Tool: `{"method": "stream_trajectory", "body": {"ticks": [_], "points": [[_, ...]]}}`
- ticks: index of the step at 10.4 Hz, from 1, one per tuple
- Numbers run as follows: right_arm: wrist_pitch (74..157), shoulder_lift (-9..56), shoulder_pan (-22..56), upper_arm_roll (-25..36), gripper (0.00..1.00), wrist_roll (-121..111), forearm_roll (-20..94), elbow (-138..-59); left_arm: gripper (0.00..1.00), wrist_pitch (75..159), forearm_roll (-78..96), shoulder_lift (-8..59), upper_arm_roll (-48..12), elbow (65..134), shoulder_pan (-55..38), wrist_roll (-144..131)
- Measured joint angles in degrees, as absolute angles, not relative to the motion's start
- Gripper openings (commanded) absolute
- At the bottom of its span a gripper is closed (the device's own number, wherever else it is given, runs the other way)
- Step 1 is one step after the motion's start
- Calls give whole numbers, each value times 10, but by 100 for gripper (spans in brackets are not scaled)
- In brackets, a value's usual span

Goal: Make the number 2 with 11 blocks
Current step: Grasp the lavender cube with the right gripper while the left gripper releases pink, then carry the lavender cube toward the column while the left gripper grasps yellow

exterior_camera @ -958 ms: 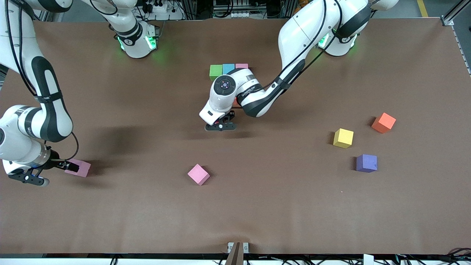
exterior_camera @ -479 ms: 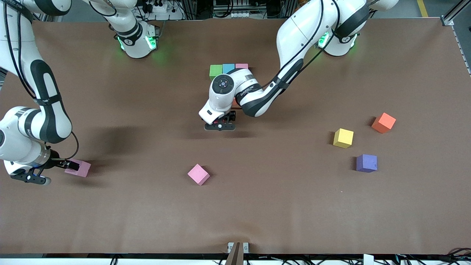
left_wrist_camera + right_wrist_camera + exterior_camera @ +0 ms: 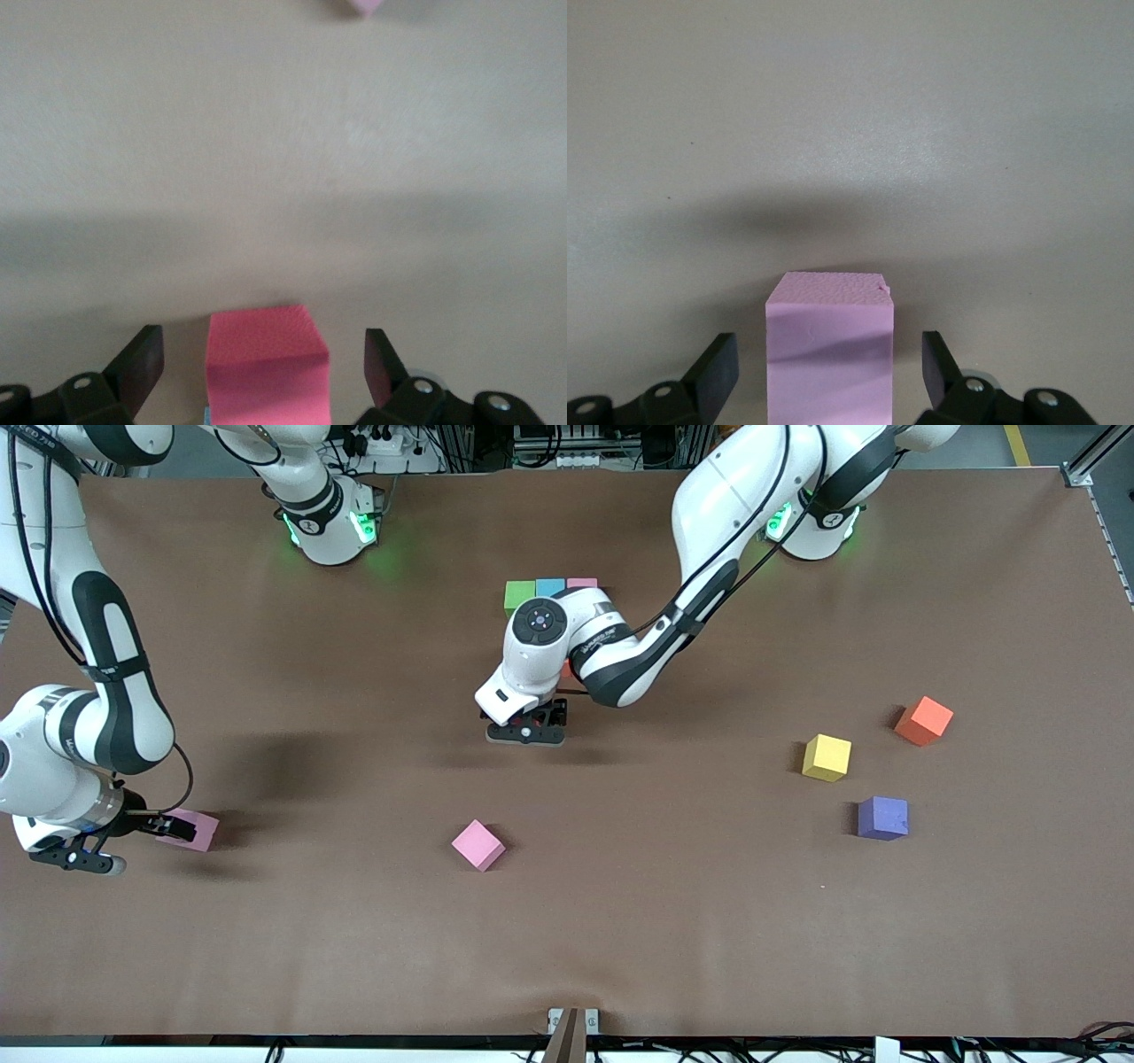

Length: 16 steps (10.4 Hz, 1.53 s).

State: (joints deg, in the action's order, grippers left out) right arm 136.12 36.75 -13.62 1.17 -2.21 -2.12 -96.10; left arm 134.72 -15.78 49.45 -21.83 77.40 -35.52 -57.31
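Even overhead light, soft arm shadows on the table (image 3: 620, 921); wrist views washed-out, slightly blurred.

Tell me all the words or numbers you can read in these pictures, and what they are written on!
Left arm: a line of small pale print sits on a dark band of its arm, too small to read.
Right arm: small pale lettering sits on a dark band of its arm, too small to read.
Blocks, such as the yellow block and purple block: plain, no writing.
Table: no writing.
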Motion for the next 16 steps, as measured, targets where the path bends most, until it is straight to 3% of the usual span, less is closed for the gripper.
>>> {"method": "stream_trajectory", "body": {"ticks": [4,6,8,10,13,16], "points": [[1365,387,-136,12,90,-30,-20,-959,100,1291,-158,412,-218,774,-307,-563],[1377,400,-138,12,81,-42,-20,-959,100,1247,-158,369,-219,804,-273,-507],[1382,406,-140,12,64,-48,-20,-958,100,1241,-145,308,-234,885,-216,-461],[1382,407,-140,12,54,-49,-18,-956,100,1207,-134,252,-276,956,-123,-398],[1382,407,-141,12,54,-50,0,-954,100,1085,-131,216,-307,979,-2,-255],[1382,400,-133,6,54,-52,0,-945,100,1040,-128,216,-307,986,57,-191]]}}
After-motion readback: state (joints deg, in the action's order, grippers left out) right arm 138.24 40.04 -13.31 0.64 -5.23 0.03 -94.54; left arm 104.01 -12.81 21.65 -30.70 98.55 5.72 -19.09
